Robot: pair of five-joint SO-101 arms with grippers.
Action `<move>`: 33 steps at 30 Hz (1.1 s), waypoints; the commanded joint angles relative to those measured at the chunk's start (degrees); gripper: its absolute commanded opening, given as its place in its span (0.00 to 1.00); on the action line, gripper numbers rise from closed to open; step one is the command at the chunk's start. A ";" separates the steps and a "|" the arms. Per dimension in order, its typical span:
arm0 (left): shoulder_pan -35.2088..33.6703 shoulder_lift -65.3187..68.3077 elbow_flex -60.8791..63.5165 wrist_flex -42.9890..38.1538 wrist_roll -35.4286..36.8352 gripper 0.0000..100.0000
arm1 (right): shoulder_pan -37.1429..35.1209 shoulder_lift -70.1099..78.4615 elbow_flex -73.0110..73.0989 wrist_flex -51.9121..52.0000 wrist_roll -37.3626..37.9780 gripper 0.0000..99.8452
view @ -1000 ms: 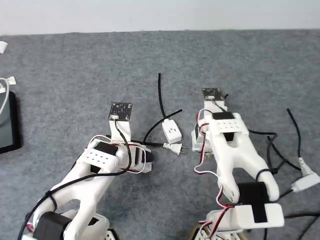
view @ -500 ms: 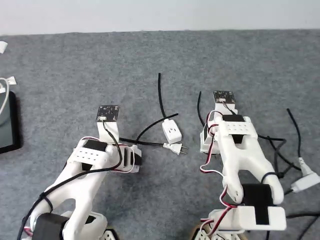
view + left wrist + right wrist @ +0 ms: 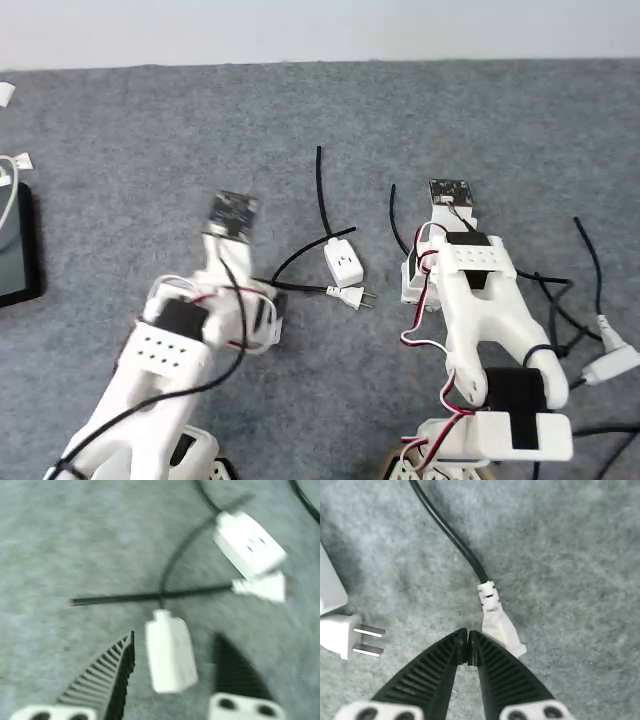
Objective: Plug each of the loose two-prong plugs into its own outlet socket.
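Left fingers (image 3: 107, 680) stand apart, the white cord end (image 3: 170, 655) lying between them.

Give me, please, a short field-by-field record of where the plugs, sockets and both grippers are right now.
surface: grey table
left gripper: open, fingers either side of a white corded block lying flat
right gripper: shut, tips beside a white cord end lying flat
outlet socket: between the arms, nothing plugged in
two-prong plug: loose, close beside the socket, prongs bare
task state: one plug seated so far
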 commanded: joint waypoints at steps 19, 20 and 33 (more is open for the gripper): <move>-0.79 -1.85 14.20 -5.89 -0.79 0.01 | 0.57 -2.24 -0.35 -0.66 0.70 0.01; -1.05 -1.93 14.20 -5.89 -1.23 0.01 | 0.57 -2.33 -0.35 -0.57 0.70 0.01; -1.14 -2.29 7.69 -10.29 0.88 0.02 | -1.45 -9.19 5.01 -4.09 2.55 0.01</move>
